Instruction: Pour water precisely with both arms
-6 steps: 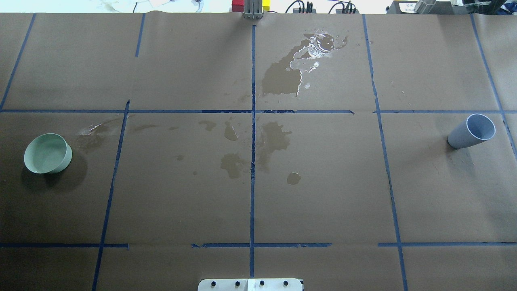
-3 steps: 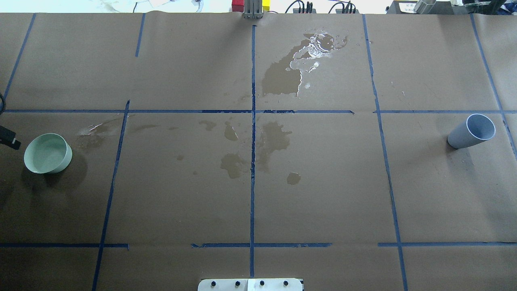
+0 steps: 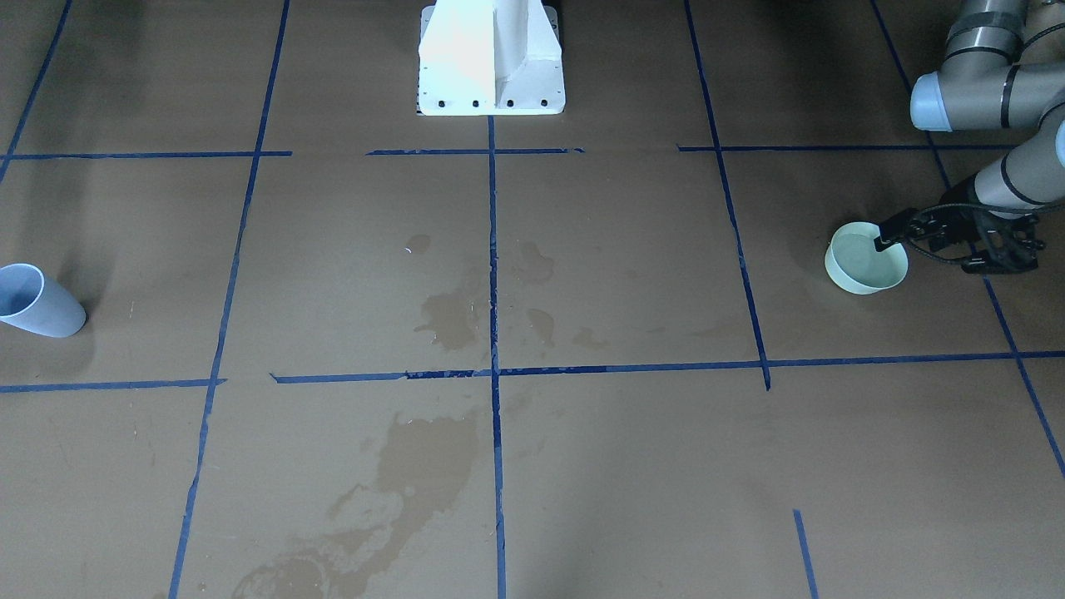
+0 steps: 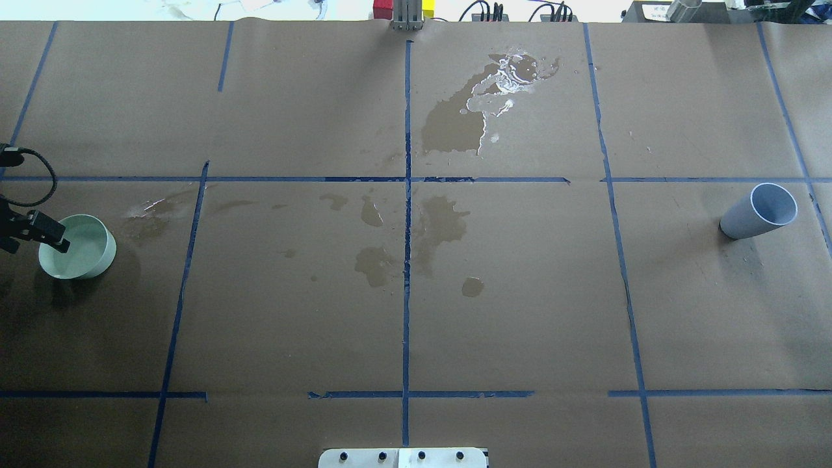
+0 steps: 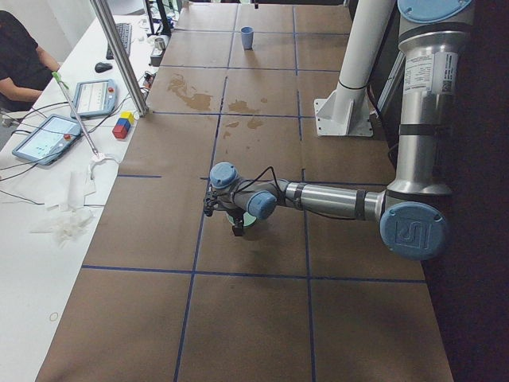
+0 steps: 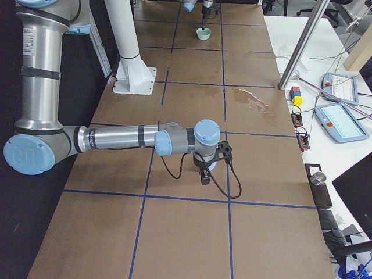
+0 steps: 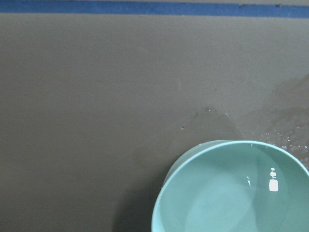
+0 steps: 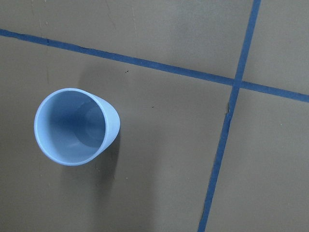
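Reaching left gripper [image 4: 29, 235]: low at the table's [image 4: 520, 325] left edge, about midway between the near and far edges; seemingly spread, poised over the outer rim of the bowl, pinching nothing.
Bowl [image 4: 109, 252]: pale green, upright, just inside that left edge, resting on the brown paper.
Water [image 7: 241, 198]: inside the bowl, clear, betrayed only by a glossy highlight in the left wrist view; level hard to judge.
Right gripper [image 6: 204, 177]: pointing down by the table's right edge, shown only in the side view; spread open.
Cup [image 4: 757, 214]: pale blue, upright near the right edge, well apart from the bowl; apparently dry and empty in the right wrist view.
Wet patches [image 4: 442, 224]: darker stains around the table's centre, between bowl and cup.
Far puddle [image 4: 468, 117]: larger stain with shiny streaks, close to the far edge.
Step in hand: judged as the approach to grasp, one arm per vessel; neither vessel gripped, no pouring begun.
Next move: probably lowering astride the bowl's wall and closing gently; keeping the bowl level on lifting, given the water; securing the cup likewise before meeting near the centre.
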`<action>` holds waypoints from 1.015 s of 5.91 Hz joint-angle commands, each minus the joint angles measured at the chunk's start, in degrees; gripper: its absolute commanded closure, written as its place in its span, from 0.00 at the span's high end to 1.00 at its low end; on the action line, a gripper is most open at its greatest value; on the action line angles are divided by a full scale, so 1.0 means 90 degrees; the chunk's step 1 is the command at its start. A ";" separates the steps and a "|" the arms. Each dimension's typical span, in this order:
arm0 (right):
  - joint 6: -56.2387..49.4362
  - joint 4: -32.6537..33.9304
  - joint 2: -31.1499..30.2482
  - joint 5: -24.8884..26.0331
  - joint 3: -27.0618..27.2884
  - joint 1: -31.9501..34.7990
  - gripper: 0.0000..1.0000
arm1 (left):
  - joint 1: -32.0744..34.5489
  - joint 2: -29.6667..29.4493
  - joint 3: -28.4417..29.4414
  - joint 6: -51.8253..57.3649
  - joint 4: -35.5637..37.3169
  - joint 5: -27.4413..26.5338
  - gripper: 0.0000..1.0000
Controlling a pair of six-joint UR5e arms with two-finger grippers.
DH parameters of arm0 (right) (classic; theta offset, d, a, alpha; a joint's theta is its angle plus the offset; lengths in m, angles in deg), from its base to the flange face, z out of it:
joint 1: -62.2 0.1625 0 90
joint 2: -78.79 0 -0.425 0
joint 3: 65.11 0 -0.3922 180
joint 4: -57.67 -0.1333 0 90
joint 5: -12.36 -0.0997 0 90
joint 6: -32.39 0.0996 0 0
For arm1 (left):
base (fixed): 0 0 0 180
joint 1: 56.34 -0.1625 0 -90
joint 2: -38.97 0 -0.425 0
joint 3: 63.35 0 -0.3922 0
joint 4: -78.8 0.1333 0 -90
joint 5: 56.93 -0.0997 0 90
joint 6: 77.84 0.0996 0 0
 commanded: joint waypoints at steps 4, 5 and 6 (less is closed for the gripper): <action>0.0000 0.0002 -0.0013 -0.0020 0.0005 0.0000 1.00 | -0.0021 -0.0078 0.0394 0.0003 -0.0105 0.0020 0.42; 0.0010 0.0012 -0.0013 -0.0020 -0.0005 -0.0010 1.00 | -0.0021 -0.0107 0.0394 0.0051 -0.0105 0.0029 0.07; 0.0010 0.0012 -0.0013 -0.0020 -0.0015 -0.0010 1.00 | -0.0021 -0.0175 0.0374 0.0003 -0.0105 0.0039 0.00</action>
